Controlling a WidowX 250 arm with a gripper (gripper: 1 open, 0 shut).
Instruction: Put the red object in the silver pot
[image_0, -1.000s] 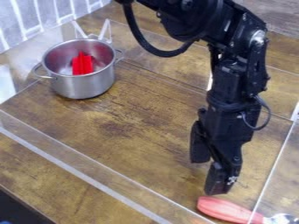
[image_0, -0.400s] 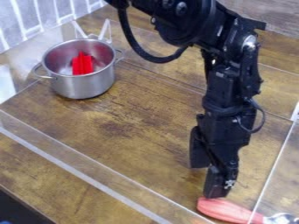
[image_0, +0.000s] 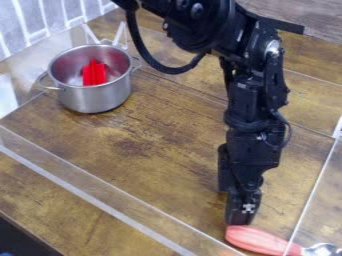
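Observation:
The silver pot (image_0: 90, 80) stands on the wooden table at the upper left. A red object (image_0: 95, 73) rests upright inside it. Far from the pot, at the lower right, my black gripper (image_0: 242, 208) points straight down with its fingertips close to the tabletop. It looks open and I see nothing between its fingers. Just below and right of the fingertips, a second red piece (image_0: 262, 241), long and rounded, lies flat on the table at the picture's bottom edge. The gripper is apart from it.
A clear plastic wall (image_0: 94, 190) runs along the table's front and left edges, and another rises at the right (image_0: 321, 190). A shiny metal bit (image_0: 325, 250) lies by the long red piece's right end. Black cables loop beside the arm.
The wrist has rolled about its downward axis and the upper arm has leaned slightly left. The fingertips moved slightly left and down. The pot and both red pieces have not moved.

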